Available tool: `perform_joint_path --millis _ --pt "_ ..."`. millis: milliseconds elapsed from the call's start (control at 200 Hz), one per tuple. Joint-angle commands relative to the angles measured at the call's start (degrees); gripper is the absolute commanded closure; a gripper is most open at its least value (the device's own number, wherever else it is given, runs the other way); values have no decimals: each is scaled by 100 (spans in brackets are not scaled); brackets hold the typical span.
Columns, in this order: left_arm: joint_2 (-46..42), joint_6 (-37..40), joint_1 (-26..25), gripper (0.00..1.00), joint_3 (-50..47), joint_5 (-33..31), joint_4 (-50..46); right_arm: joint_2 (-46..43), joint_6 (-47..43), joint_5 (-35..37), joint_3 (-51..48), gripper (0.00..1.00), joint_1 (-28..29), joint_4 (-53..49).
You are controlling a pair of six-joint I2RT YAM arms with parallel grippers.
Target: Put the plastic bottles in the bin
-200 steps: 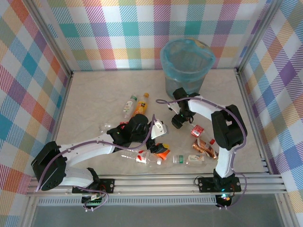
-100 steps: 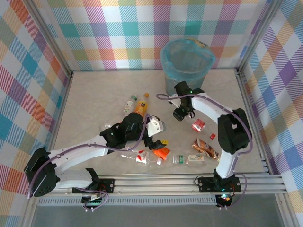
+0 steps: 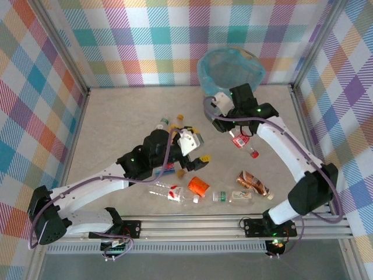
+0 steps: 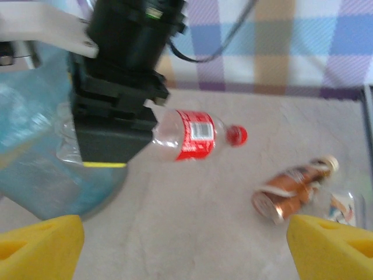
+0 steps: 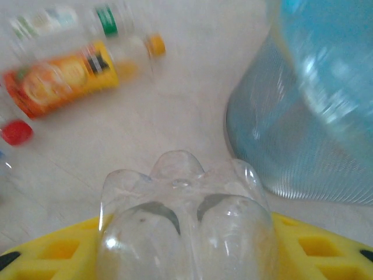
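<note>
Table (image 3: 116, 116) is carrying everything, with checked walls (image 3: 145, 35) closing it in on the left, far and right sides. Bin (image 3: 258, 74), lined in light blue, is standing at the far edge, right of centre; from the right wrist its wall (image 5: 303, 134) is showing just to the right. Right arm (image 3: 285, 150) is reaching from the near right toward the near side of the bin. Left arm (image 3: 93, 189) is stretching from the near left toward the table's middle. Right gripper (image 3: 229, 127) is pinching the red-labelled bottle (image 3: 239, 140) by its base end, just in front of the bin, with the red cap pointing near-right; the left wrist view is showing the same black jaws (image 4: 116, 137) clamped on the bottle (image 4: 189, 134), which appears to be held off the table. Left gripper (image 3: 193, 165) is hanging spread wide over the middle, its yellow fingertips (image 4: 41, 245) holding nothing. Loose bottles are lying on the table: an orange bottle (image 5: 58, 79) and a green-labelled bottle (image 5: 105, 17) left of the bin, a brown bottle (image 3: 253, 182) near right, a crushed orange bottle (image 3: 198, 185) and two clear bottles (image 3: 172, 192) along the near edge.
</note>
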Motion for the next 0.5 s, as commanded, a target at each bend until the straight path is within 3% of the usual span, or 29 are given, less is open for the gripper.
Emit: perform_joint_path --millis 0,285,495 --pt "-213 -211 -23 11 529 -639 87 -473 414 -699 473 45 15 500" --pt "-27 -596 287 12 1516 -1567 -124 -455 960 -1389 1837 47 11 1540" --pt "580 -999 808 12 2567 -1807 -424 100 1125 -1167 2506 49 15 2870"
